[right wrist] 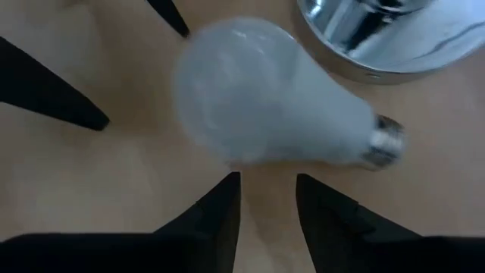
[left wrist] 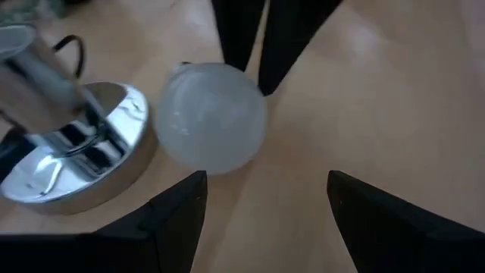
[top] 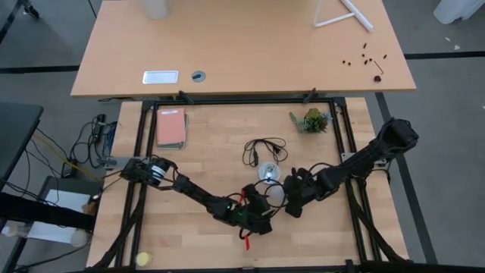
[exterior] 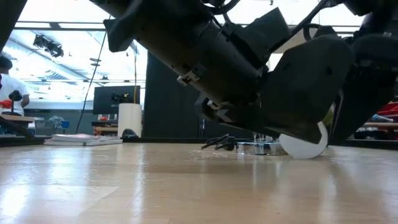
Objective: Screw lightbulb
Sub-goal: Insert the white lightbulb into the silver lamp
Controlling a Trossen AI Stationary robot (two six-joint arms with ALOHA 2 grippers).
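The white lightbulb lies on its side on the wooden table, its greyish screw end next to the silvery socket disc. It also shows in the left wrist view and the low view. My left gripper is open and empty, its fingers standing apart just short of the bulb's round end. My right gripper comes from the opposite side, its fingers only a narrow gap apart, their tips right at the bulb's round body. In the high view both grippers meet just in front of the socket. My right gripper's fingertips stand at the edge of the bulb's round body, near its widest part. I cannot tell whether they touch it. The bulb lies on the table.
The socket's thin black cord loops behind the disc. A pink notebook lies at the far left and a small plant at the far right. A small yellow thing lies at the near left corner. A second table stands beyond.
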